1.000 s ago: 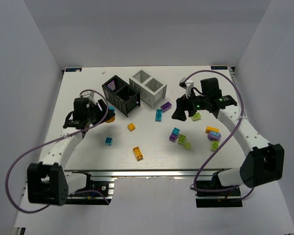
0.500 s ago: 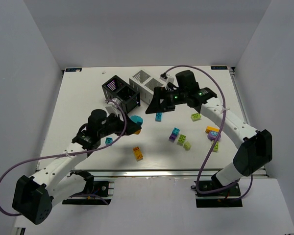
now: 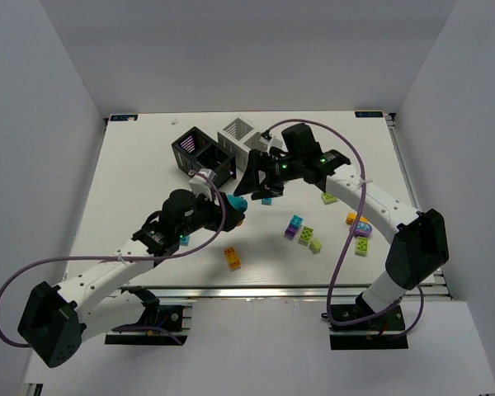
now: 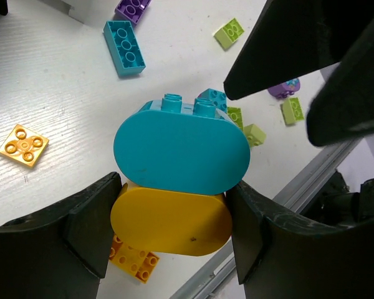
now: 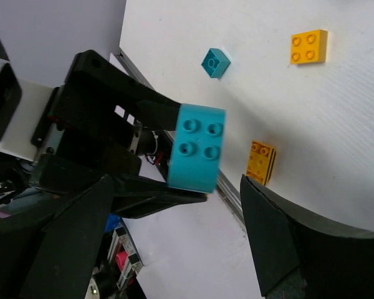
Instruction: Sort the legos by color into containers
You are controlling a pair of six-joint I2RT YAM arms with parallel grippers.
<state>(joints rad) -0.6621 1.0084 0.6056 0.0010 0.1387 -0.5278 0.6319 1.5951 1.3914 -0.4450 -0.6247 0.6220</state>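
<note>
My left gripper [image 3: 231, 210] is shut on two stacked oval legos, a teal one [image 4: 181, 146] on top of a yellow one [image 4: 171, 222]. Its fingers press the yellow brick's two ends, and the pair hangs above the table's middle. My right gripper [image 3: 256, 183] stands open right next to the pair, and the teal brick [image 5: 196, 149] shows ahead of its spread fingers without touching them. The black container [image 3: 200, 157] and the white container [image 3: 239, 132] sit at the back, behind both grippers.
Loose legos lie around: an orange one [image 3: 232, 258] near the front, a small teal one [image 3: 184, 239], teal, purple and green ones [image 3: 306, 235] in the middle, a green one [image 3: 329, 197] and more at the right [image 3: 361, 246]. The table's front rail [image 3: 256, 290] is close.
My left arm swung right and forward, carrying the stacked bricks to the middle. My right arm came in from the right side and its jaws spread wider beside them.
</note>
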